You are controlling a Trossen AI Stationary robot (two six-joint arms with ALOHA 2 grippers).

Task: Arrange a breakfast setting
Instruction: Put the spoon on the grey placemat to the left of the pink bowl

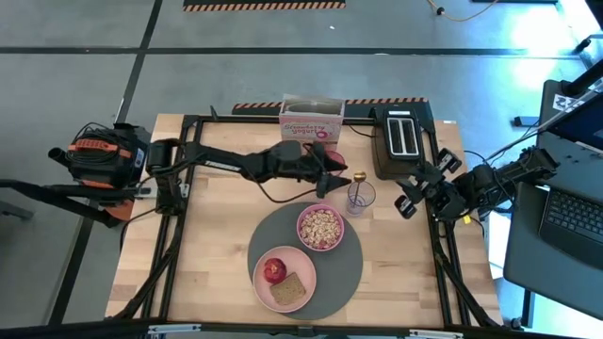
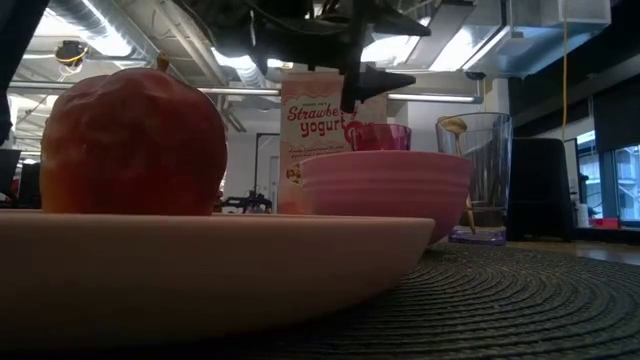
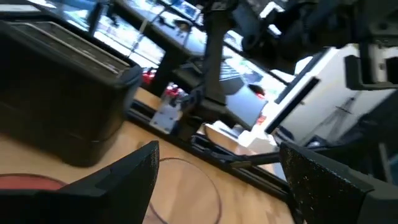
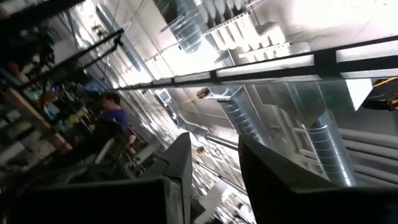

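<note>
I count one round mat (image 1: 347,273) on the desk (image 1: 217,245), near its centre. On the mat sit one bowl (image 1: 320,227) of cereal at 12 o'clock and one plate (image 1: 300,267) at 7 o'clock. The plate carries one apple (image 1: 274,270) and one slice of toast (image 1: 292,289), side by side. One clear glass (image 1: 361,199) stands just off the mat at 1 o'clock, with one spoon (image 1: 358,178) upright in it. One cereal box (image 1: 311,120) stands at the desk's 12 o'clock edge, one black toaster (image 1: 403,141) beside it. One pink tumbler (image 2: 379,136) shows behind the bowl in the low view.

My left gripper (image 1: 332,174) hovers between box and glass, fingers (image 3: 124,180) spread apart, nothing between them. My right gripper (image 1: 412,197) waits at 3 o'clock, fingers (image 4: 180,162) parted and empty.
</note>
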